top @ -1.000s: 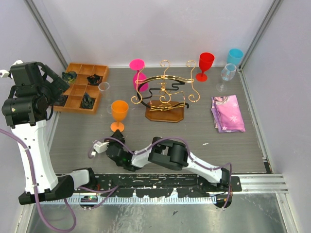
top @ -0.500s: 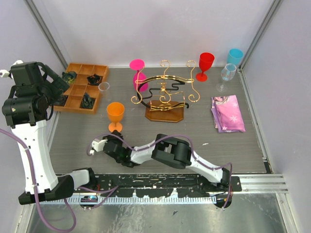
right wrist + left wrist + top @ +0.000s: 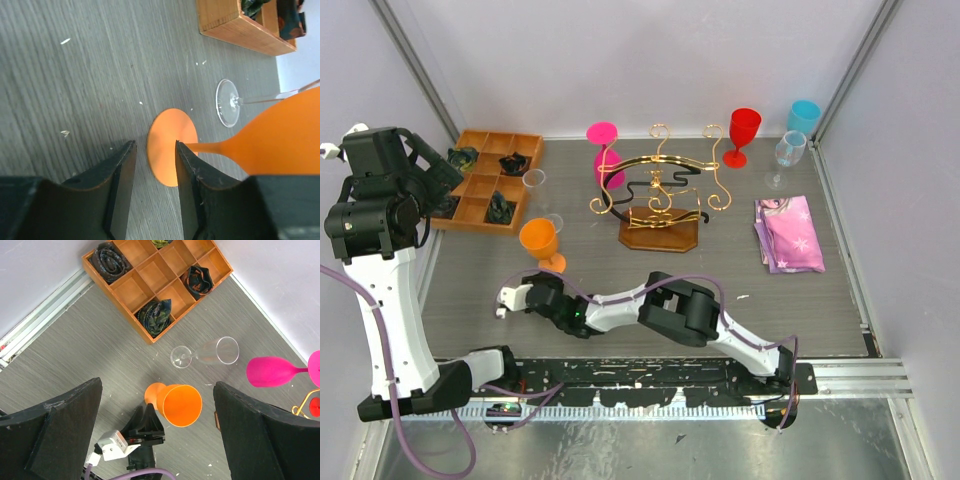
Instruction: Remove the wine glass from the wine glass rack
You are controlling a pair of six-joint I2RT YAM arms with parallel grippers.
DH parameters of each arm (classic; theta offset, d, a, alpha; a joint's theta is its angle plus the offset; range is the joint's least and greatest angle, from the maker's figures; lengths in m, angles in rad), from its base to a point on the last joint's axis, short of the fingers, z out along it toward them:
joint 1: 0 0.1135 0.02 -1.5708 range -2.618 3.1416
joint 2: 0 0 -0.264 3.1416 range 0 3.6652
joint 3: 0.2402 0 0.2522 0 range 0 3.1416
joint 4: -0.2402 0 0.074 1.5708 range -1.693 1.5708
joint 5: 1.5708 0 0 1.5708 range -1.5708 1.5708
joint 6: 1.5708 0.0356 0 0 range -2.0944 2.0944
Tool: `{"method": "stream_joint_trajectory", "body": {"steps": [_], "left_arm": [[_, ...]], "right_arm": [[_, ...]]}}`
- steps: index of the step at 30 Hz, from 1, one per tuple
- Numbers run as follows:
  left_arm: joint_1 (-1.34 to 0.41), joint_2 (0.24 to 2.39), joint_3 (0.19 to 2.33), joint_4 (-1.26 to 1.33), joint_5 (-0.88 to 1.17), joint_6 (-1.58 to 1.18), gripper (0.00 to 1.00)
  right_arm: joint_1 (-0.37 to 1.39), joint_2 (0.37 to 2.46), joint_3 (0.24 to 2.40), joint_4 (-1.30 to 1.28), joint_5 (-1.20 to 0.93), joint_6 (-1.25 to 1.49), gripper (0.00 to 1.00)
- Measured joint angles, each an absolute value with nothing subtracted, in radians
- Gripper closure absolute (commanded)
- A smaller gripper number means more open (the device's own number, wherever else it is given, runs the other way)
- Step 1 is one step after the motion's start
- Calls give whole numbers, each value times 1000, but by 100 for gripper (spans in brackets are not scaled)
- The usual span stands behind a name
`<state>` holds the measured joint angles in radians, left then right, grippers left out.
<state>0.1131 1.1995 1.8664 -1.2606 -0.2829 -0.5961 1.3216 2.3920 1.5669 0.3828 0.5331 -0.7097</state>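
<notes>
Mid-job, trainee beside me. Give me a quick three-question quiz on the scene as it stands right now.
1. True or false: the left hand is shut on a glass.
2. Which glass lies on its side near the wooden tray? A clear, B red, C blue.
3. Fill in: the round foot just past the right hand, whose fingers are parted, belongs to the ____ glass.

Key: 1 false, it is wide open. 2 A, the clear glass. 3 orange, the orange glass.

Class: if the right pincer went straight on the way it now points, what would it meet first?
The right pincer would meet the orange glass first, probably its foot, which looks to lie just ahead.
</notes>
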Motion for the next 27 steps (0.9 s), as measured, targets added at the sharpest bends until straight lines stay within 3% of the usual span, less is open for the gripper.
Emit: {"method": "stream_joint_trajectory", "body": {"steps": [4, 18, 24, 27], "left_arm": [[113, 1200, 1866, -1261, -284, -596, 1], [112, 1199, 1847, -1253, -286, -591, 0], [112, 1199, 1843, -1248, -286, -587, 1], [112, 1198, 1843, -1247, -285, -586, 1]], "right_arm": [[1316, 2357, 1556, 323, 459, -666, 63], [1341, 1994, 1322, -112, 152, -407, 63], [1374, 1750, 1334, -223, 139, -334, 63], [1381, 1636, 1438, -276, 138, -308, 56]]}}
